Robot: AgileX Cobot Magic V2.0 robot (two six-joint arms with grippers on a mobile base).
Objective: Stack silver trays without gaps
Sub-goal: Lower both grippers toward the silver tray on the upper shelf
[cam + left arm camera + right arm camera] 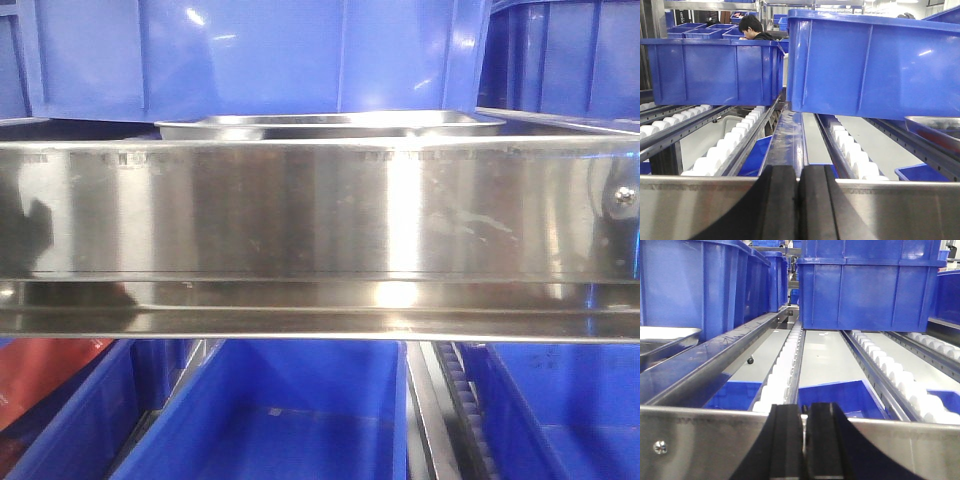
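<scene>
The left claw point(797, 200) is seen closed, its pads pressed together with nothing between them. It is held low, just before the steel rail point(690, 210) at the near edge. The right claw point(803, 440) is likewise closed on nothing, with only a hairline slit between its pads, and is held at the same rail. Both are judged to be parked there so that the roller surface point(782, 375) beyond can be seen in full.

A tray point(935, 131) is found past the rail, at the right edge of the left wrist view and at the left edge of the right wrist view. It is therefore placed between the two arms, where either could probably reach it. From the front, its rim is seen just above the rail. Whether a second tray is already nested in it cannot be told.

Blue bins point(875, 65) are stood farther back on the surface. No grasp has been begun. The claws would first have to be opened and raised over the rail.
</scene>
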